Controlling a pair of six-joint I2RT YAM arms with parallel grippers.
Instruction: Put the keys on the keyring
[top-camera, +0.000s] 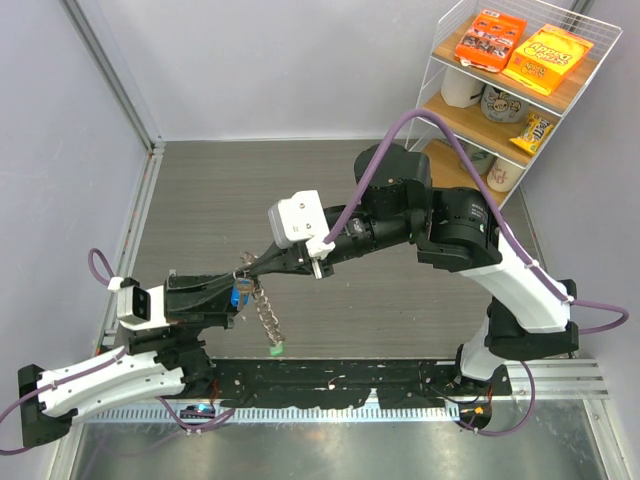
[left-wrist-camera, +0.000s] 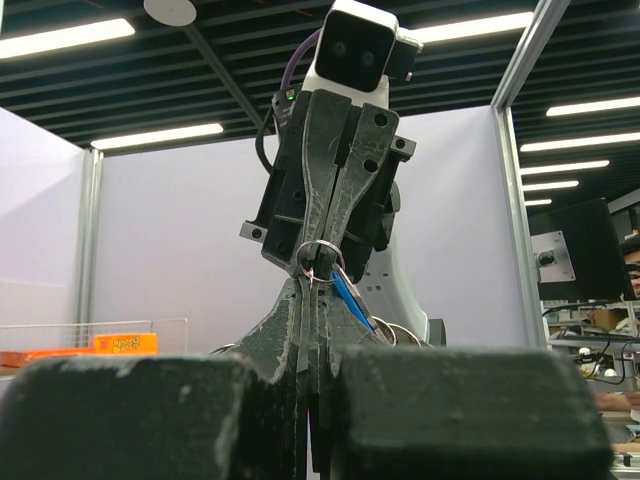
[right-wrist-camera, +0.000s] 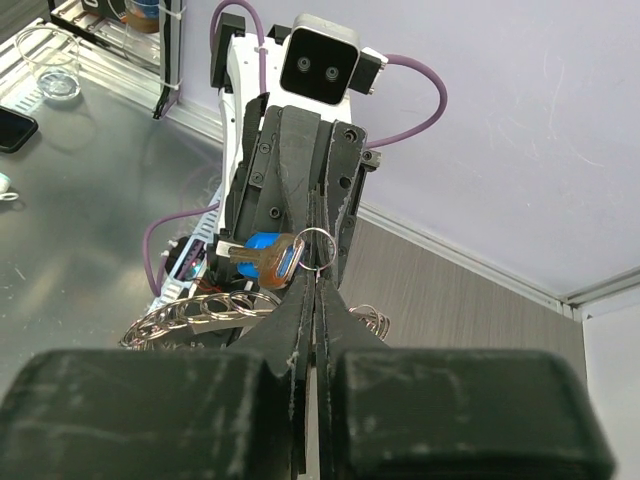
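Observation:
Both grippers meet above the table's left middle, pinching one small silvery keyring (top-camera: 246, 272) from opposite sides. My left gripper (top-camera: 236, 291) is shut on it; in the left wrist view its tips (left-wrist-camera: 318, 288) close on the keyring (left-wrist-camera: 320, 260). My right gripper (top-camera: 252, 264) is shut on the same keyring (right-wrist-camera: 319, 247), tips (right-wrist-camera: 318, 278) together. A blue-headed key (top-camera: 238, 297) hangs from the ring, brass blade out sideways (right-wrist-camera: 268, 256), blue edge showing (left-wrist-camera: 351, 300). A chain of linked rings (top-camera: 267, 315) hangs down to a green tag (top-camera: 276, 350).
A wire shelf (top-camera: 520, 90) with orange snack boxes and mugs stands at the back right. Grey walls close off the left and back. A black rail (top-camera: 330, 385) runs along the near edge. Beyond the table are a glass (right-wrist-camera: 52, 72) and a phone (right-wrist-camera: 12, 128).

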